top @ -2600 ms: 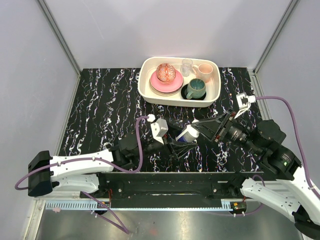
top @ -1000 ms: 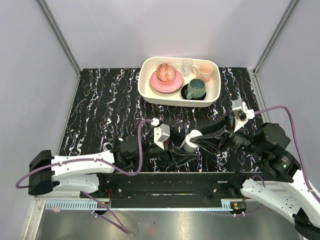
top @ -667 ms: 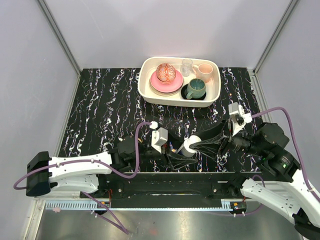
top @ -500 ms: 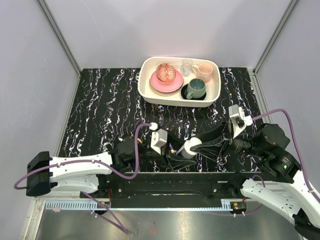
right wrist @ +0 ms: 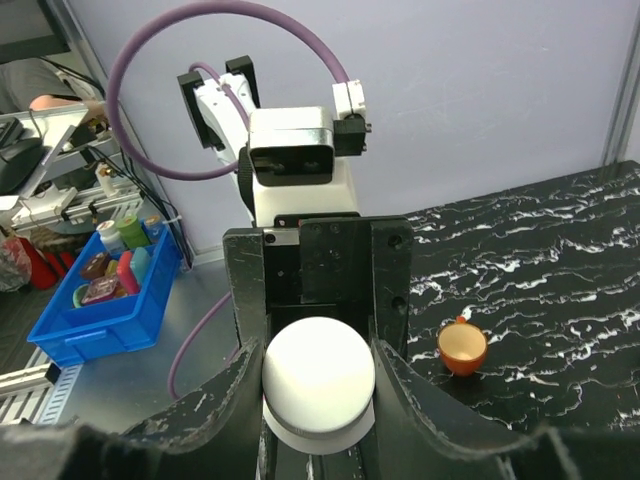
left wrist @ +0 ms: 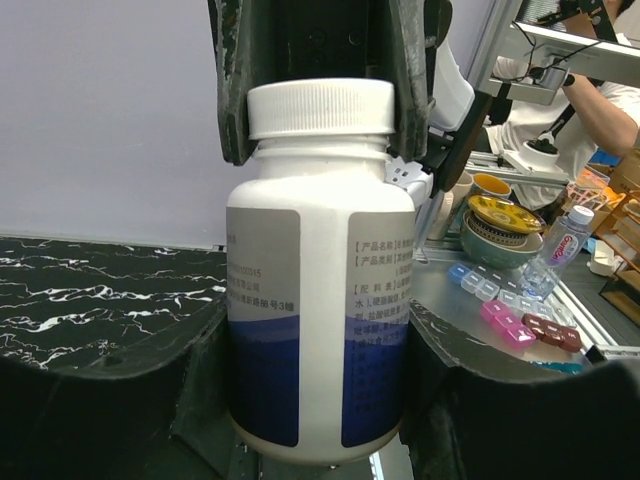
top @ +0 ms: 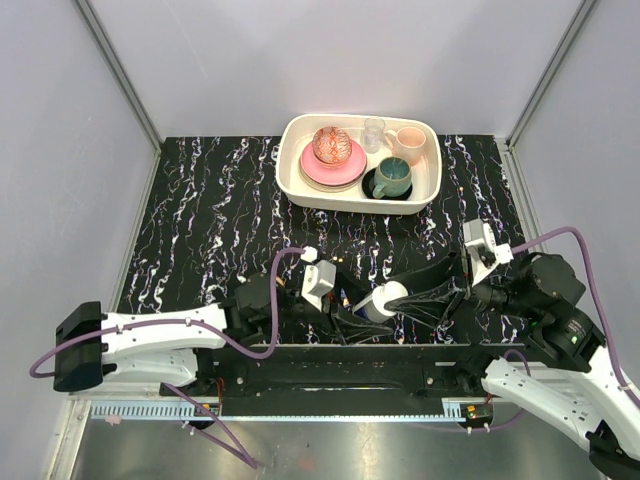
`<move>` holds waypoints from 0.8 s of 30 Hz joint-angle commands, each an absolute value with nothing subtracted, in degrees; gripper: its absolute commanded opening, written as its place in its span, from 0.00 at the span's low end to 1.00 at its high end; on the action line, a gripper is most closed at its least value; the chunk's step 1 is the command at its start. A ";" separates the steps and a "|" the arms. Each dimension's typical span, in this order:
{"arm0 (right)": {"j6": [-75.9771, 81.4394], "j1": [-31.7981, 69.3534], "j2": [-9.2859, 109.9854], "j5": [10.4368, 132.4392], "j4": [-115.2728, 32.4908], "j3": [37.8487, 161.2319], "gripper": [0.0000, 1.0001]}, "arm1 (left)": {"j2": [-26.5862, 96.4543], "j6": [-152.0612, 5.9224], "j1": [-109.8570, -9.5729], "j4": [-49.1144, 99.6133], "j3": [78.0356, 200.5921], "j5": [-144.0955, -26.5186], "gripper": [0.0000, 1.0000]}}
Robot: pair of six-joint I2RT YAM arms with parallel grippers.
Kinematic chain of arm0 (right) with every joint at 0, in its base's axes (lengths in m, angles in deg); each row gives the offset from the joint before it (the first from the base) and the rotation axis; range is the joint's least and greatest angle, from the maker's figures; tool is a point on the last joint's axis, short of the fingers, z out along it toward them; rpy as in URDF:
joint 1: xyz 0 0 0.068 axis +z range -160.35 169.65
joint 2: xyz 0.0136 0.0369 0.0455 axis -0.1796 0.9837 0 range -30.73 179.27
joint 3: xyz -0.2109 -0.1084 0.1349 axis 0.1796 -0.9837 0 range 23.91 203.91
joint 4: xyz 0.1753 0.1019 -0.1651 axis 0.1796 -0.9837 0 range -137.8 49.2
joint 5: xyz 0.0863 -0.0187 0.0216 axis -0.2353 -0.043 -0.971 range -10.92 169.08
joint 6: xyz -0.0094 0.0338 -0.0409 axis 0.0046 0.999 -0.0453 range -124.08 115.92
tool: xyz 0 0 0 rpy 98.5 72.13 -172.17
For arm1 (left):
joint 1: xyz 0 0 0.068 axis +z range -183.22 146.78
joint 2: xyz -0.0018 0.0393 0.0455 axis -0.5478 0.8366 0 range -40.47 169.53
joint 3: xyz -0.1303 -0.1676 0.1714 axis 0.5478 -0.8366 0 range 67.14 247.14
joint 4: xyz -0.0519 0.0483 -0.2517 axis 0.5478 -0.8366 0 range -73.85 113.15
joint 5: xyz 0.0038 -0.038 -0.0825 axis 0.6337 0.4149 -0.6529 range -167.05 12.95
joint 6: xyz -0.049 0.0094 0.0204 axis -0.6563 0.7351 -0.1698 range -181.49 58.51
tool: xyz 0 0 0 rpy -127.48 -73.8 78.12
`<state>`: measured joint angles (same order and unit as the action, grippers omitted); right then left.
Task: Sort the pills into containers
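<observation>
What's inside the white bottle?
The white bottle is opaque and its cap is on, pinched by right fingers, so contents are hidden; left fingers hold the body.

Light: shining bright and even overhead.
Shadows: falling soft on the bench (top: 210, 230).
Focus: softening at the wrist views' near edges.

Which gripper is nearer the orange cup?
Left. The left gripper holds the white bottle's body with the orange cup just beside its jaws; the right gripper clamps the cap from the bottle's far side.
</observation>
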<state>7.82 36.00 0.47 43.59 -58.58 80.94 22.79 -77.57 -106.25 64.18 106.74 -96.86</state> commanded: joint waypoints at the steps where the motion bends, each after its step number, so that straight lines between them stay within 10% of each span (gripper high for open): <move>1: 11.20 36.85 2.05 42.06 -63.38 78.84 0.03 | 22.90 -78.37 -105.02 75.26 109.16 -88.04 0.00; 24: 15.86 36.85 6.88 61.21 -67.25 79.37 0.00 | 21.05 -66.51 -105.02 62.27 113.37 -69.34 0.00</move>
